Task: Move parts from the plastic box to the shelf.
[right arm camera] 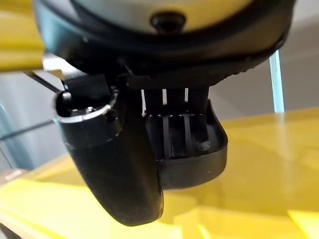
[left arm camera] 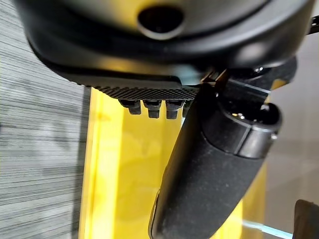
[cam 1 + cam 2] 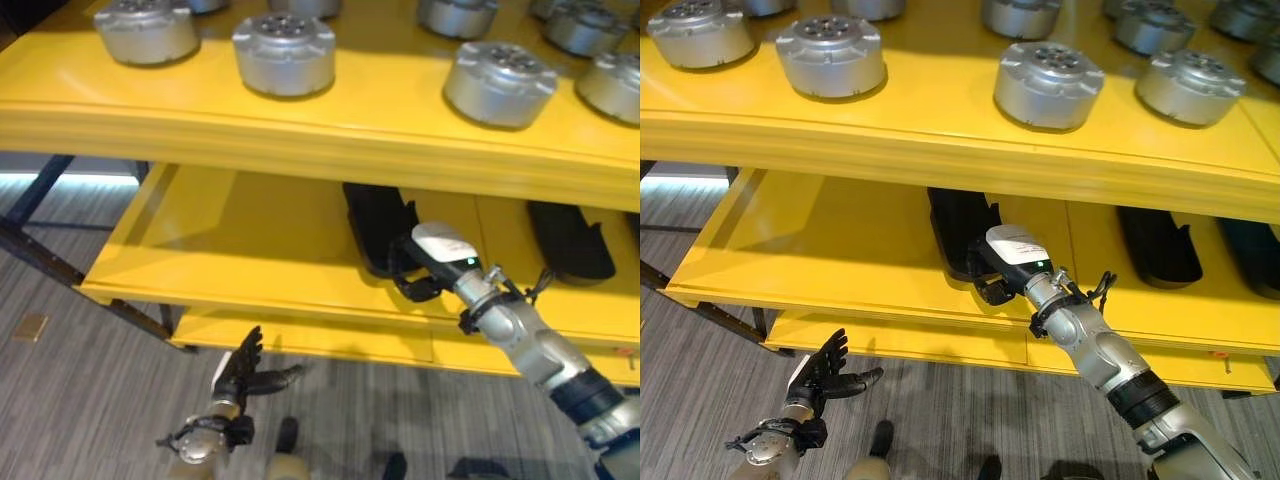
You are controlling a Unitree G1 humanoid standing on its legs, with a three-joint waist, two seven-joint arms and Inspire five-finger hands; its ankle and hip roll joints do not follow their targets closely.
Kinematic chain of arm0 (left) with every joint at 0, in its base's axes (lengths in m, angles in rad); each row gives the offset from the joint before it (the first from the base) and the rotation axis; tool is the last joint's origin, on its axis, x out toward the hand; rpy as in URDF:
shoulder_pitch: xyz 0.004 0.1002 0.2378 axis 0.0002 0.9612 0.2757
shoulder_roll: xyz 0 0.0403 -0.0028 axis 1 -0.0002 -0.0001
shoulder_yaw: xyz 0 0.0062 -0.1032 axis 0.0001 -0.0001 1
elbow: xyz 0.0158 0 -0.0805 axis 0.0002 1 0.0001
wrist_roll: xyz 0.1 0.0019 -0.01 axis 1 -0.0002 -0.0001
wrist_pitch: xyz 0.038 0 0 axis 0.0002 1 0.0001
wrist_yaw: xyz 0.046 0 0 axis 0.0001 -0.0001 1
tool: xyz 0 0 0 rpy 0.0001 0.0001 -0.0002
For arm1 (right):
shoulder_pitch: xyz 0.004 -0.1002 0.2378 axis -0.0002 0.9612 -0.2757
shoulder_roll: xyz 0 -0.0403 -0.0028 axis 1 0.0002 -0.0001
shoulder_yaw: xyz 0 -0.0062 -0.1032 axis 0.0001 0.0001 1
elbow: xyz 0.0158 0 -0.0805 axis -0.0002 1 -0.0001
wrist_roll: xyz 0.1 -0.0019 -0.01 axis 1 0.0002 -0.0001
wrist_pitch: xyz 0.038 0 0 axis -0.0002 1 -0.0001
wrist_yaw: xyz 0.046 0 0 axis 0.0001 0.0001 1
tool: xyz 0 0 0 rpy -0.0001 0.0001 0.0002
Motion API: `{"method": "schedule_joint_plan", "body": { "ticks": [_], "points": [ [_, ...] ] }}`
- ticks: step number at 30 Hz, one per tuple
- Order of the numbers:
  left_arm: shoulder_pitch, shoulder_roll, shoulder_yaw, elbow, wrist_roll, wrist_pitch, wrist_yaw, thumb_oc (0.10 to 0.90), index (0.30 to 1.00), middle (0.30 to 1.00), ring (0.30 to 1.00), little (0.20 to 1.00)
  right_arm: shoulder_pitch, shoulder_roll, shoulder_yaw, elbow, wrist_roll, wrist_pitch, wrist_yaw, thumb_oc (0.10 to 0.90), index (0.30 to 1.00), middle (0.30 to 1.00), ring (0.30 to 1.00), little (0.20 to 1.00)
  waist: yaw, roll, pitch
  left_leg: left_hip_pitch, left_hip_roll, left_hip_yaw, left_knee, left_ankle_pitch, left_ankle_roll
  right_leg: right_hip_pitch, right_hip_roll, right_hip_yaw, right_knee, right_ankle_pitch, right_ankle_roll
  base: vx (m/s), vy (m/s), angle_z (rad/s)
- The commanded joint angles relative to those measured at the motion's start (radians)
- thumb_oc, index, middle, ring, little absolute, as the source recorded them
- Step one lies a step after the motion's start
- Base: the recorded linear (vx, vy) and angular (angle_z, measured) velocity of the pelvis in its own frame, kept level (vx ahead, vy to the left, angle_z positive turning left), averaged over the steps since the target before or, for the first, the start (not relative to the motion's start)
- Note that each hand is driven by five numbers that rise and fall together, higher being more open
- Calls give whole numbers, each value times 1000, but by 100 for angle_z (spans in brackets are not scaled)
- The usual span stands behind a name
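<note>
A long black part (image 3: 375, 225) lies on the middle level of the yellow shelf (image 3: 230, 245), its near end towards me. My right hand (image 3: 440, 250) reaches in from the lower right to that near end. In the right wrist view its fingers (image 1: 172, 129) are closed over the near end of the black part (image 1: 194, 167), and the thumb (image 1: 119, 169) hangs beside the part's end. My left hand (image 3: 240, 375) hangs low over the floor in front of the shelf, its fingers relaxed and spread, holding nothing.
Several round silver parts (image 3: 285, 55) stand on the top level. Another long black part (image 3: 570, 240) lies further right on the middle level. The left half of the middle level is bare yellow. Grey striped floor (image 3: 90, 400) lies below.
</note>
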Motion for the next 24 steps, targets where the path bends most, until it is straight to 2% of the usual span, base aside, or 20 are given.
{"method": "schedule_joint_plan", "body": {
  "ticks": [1, 3, 5, 13, 24],
  "points": [
    [-83, 81, -22, -108, -18, -100, -14, 900, 1000, 1000, 1000, 1000, -256, -70, -3, 29, 23, 7, -98, 400, 300, 300, 300, 300, 18, -36, 5, -4, 27, 12, 69, -67, 34, -70, -113, 47, 150, -27, 49, -127, 22, 4],
    [-91, 87, -25, -107, -19, -102, -12, 900, 1000, 1000, 1000, 1000, -284, -78, 10, 59, 31, 10, -104, 400, 300, 300, 300, 300, 19, -35, 19, -23, 24, 9, 82, -67, 36, -87, -117, 49, 158, -25, 48, -99, 25, 3],
    [-113, 99, -34, -110, -26, -107, -7, 900, 1000, 1000, 1000, 1000, -367, -100, 35, 124, 40, 25, -118, 400, 300, 300, 300, 300, 23, -29, 60, -71, 16, 6, 115, -68, 41, -132, -127, 61, 176, -21, 47, -139, 55, 3],
    [-160, 103, -50, -125, -41, -117, 16, 900, 1000, 1000, 1000, 1000, -528, -87, 81, 271, 71, 56, -161, 400, 300, 300, 300, 300, 18, -9, 140, -147, 1, 22, 150, -65, 48, -226, -144, 101, 198, 0, 43, -82, 49, -7],
    [-223, 93, -61, -114, -57, -131, 54, 900, 1000, 1000, 1000, 1000, -643, -66, 99, 394, 146, 69, -209, 400, 300, 300, 300, 300, -2, 6, 203, -229, -17, 39, 209, -74, 50, -336, -150, 144, 258, 7, 35, -59, 27, -5]
  ]
}}
